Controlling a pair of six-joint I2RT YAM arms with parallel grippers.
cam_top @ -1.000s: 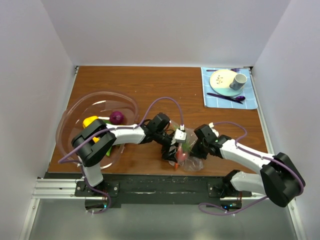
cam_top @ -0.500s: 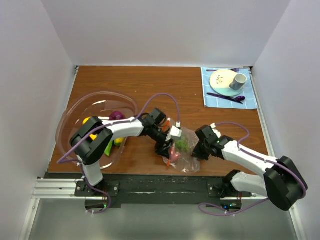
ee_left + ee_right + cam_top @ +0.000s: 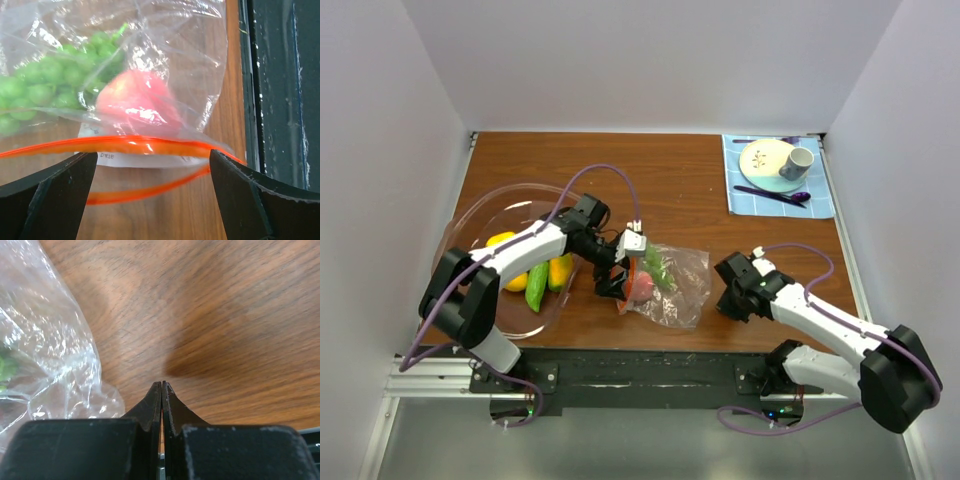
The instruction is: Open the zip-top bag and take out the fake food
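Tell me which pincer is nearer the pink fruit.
Left. The left pincer is open at the bag's orange strip, facing the pink fruit; the right pincer is shut past the bag's other end.

The zip-top bag (image 3: 678,290) is showing clear, with an orange-red zip strip (image 3: 125,146) and a white label patch (image 3: 140,160). Inside it, the fake food (image 3: 645,278) is showing as a pink-red piece (image 3: 137,102) and a green bunch (image 3: 50,82). The bowl (image 3: 470,215) is showing a clear pinkish tint around yellow pieces (image 3: 500,241) and a green piece (image 3: 537,287). The table (image 3: 670,180) is displaying brown wood grain. The cloth (image 3: 820,206) is displaying a blue check.

place: robot lab cell | evidence: white enclosure walls (image 3: 650,60), wooden table (image 3: 660,180) (bolted metal rail (image 3: 430,378))
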